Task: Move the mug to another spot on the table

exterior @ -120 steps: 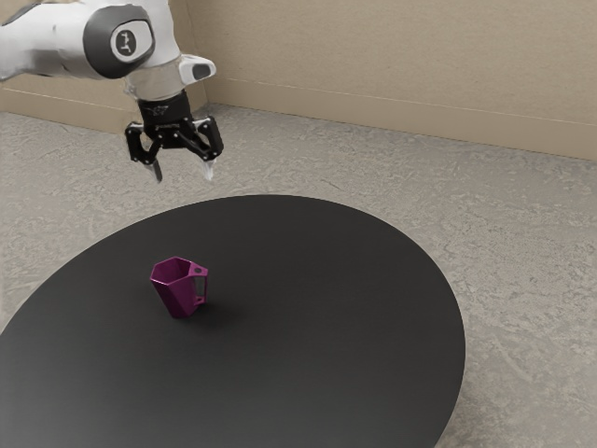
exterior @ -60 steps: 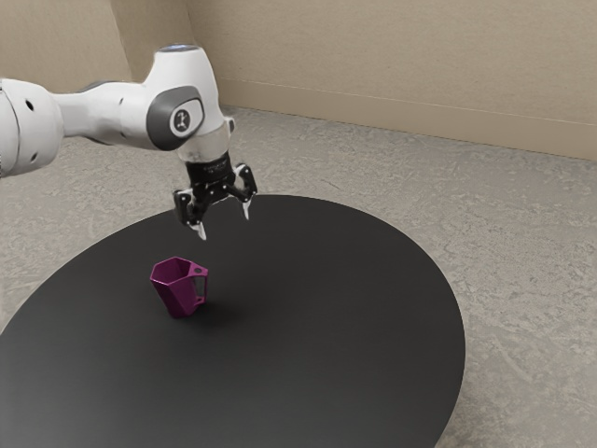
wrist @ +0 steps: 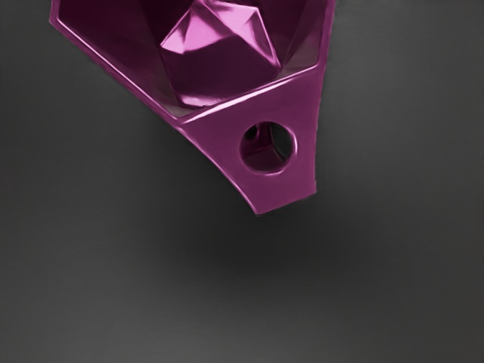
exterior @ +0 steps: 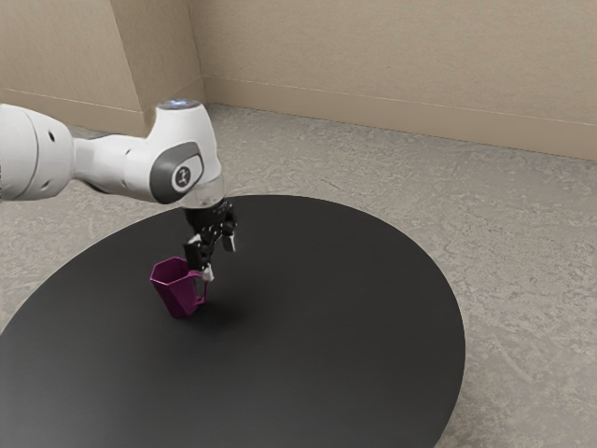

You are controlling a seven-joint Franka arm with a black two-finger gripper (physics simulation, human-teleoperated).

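Note:
A magenta faceted mug (exterior: 175, 286) stands upright on the round black table (exterior: 326, 308), toward the exterior view's left. Its flat handle (exterior: 200, 288) with a round hole faces the exterior view's right. My gripper (exterior: 211, 260) hangs right over the handle side of the mug, open, with its fingertips (exterior: 204, 273) at about rim height and nothing held between them. In the wrist view the mug (wrist: 204, 68) lies directly below my hand, its open inside and its handle (wrist: 266, 162) seen from above.
The black table (wrist: 151, 287) spreads wide to the exterior view's right and front of the mug. Beyond its edge lies a speckled grey floor (exterior: 504, 215), with a beige wall (exterior: 392, 47) behind.
My arm has come down and toward the mug, from well above the table's far edge to just over the mug's handle. The hand has turned on the way. The mug has not moved.

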